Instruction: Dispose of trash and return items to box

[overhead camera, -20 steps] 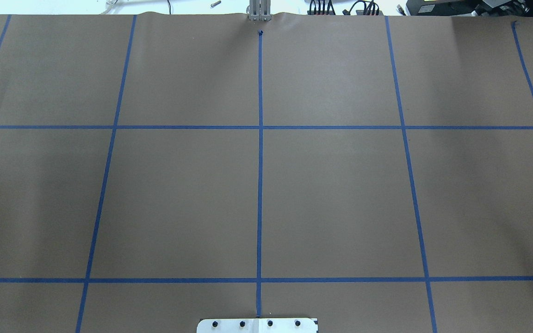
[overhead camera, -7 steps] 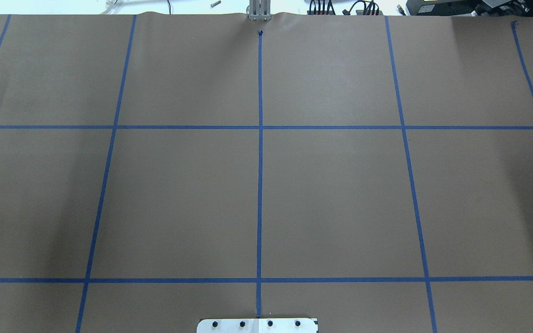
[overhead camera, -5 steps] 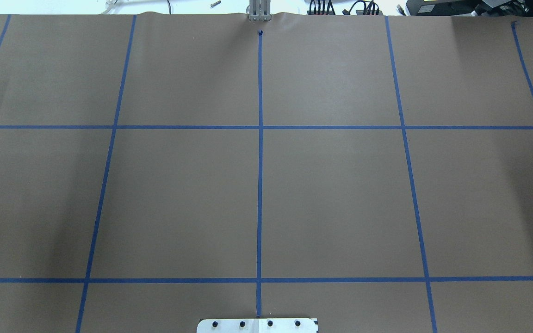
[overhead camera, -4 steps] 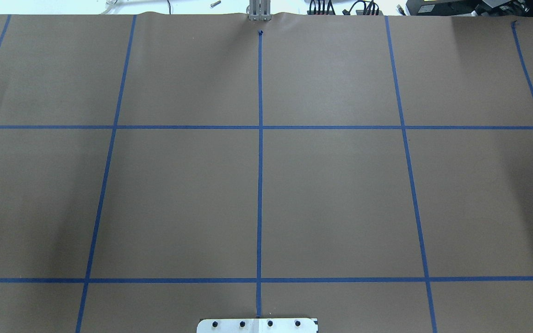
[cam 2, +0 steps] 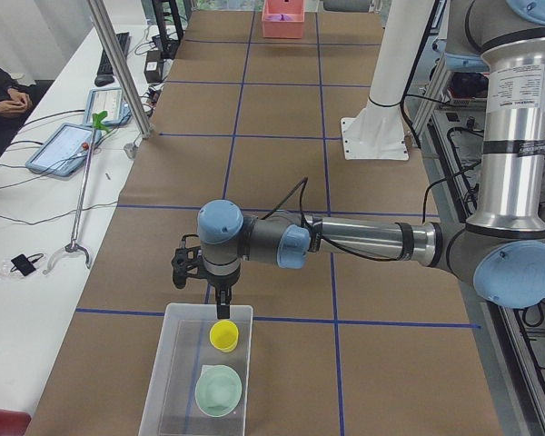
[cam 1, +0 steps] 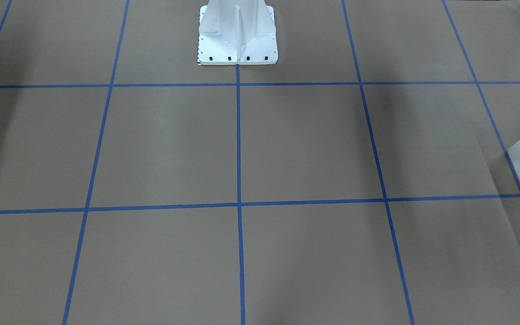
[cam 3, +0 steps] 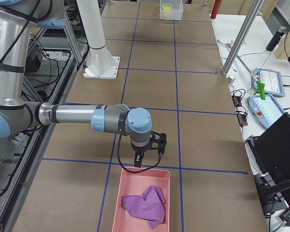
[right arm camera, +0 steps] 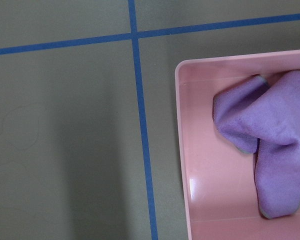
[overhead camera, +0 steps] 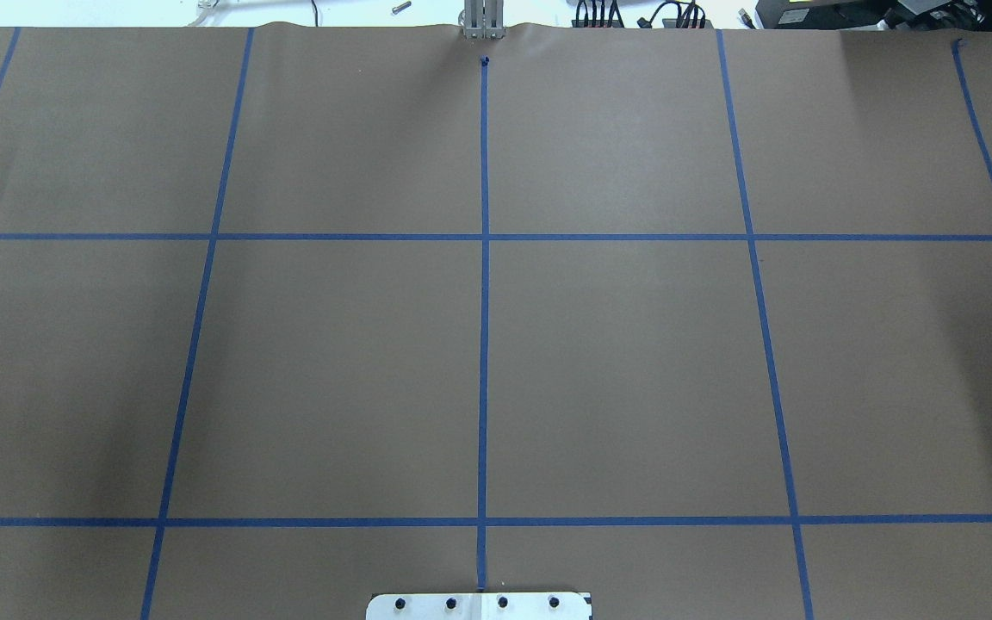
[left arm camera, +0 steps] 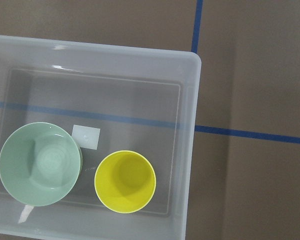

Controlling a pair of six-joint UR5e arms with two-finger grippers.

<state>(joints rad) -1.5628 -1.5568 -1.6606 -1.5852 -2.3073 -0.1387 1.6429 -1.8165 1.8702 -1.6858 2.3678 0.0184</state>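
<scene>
My frosted box (left arm camera: 189, 150) at the counter's (overhead camera: 332, 370) left end holds one yellow cup (left arm camera: 125, 181) and one mint bowl (left arm camera: 40, 163), side by side. One pink tray (right arm camera: 182, 150) at the right end holds one purple cloth (right arm camera: 270, 145). Only the side views show my left tool (cam 2: 222, 307) and right tool (cam 3: 138, 162) hanging near them: apart or together, I cannot tell.

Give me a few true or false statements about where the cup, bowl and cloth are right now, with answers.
The yellow cup stands upright in the frosted bin. True.
The mint-green bowl sits on the table outside the bin. False: it is in the bin, beside the cup.
A purple cloth lies in the pink tray. True.
The left tool hangs above the pink tray. False: it hangs above the bin.
</scene>
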